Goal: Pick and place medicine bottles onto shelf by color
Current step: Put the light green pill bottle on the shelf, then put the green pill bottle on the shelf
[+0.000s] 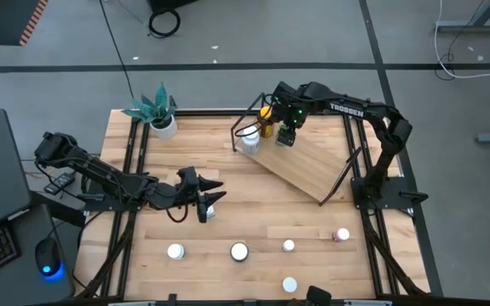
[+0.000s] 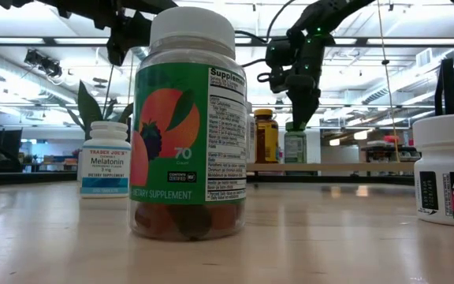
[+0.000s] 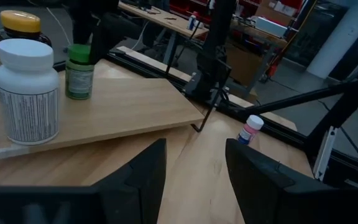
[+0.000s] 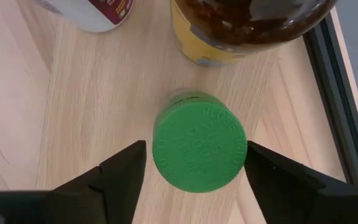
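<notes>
The right gripper (image 4: 194,163) stands released around the green-capped bottle (image 4: 199,149), probably light, rigid, best gripped at its cap.

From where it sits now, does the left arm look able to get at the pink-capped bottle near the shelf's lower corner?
Probably yes. The left gripper is open, nothing held, and bare tabletop runs from it to the pink-capped bottle, which stands clear of the shelf.

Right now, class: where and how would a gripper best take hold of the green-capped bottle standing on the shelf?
Grip the green-capped bottle by its round cap, coming straight down from above. It stands upright on the shelf, and the amber bottle crowds one side, so the fingers should close across the two free sides, as the right gripper is lined up.
</notes>
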